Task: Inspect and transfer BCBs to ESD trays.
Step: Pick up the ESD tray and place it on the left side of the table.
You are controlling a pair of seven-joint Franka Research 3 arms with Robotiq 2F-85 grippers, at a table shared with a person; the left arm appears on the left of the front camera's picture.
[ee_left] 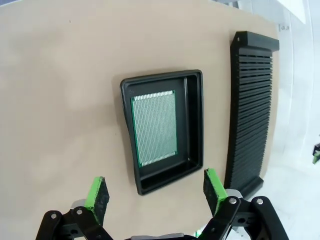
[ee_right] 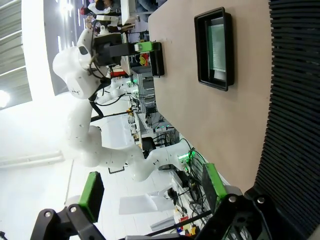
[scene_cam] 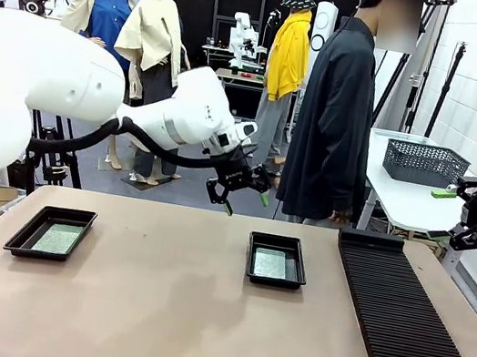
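Now my left gripper point(ee_left: 155, 195) hangs spread above the middle ESD tray point(ee_left: 192, 100) holding a BCB point(ee_left: 155, 127): thin, stiff, probably light; I'd pinch its long edges; right gripper point(ee_right: 152, 187) also spread

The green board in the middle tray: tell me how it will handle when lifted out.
The BCB looks thin and flat, so probably stiff and light. It lies flush on the floor of the ESD tray, so getting an edge may be awkward. Its perforated face should not be slippery.

BCB point(ee_left: 155, 128) in ESD tray point(ee_left: 194, 122)
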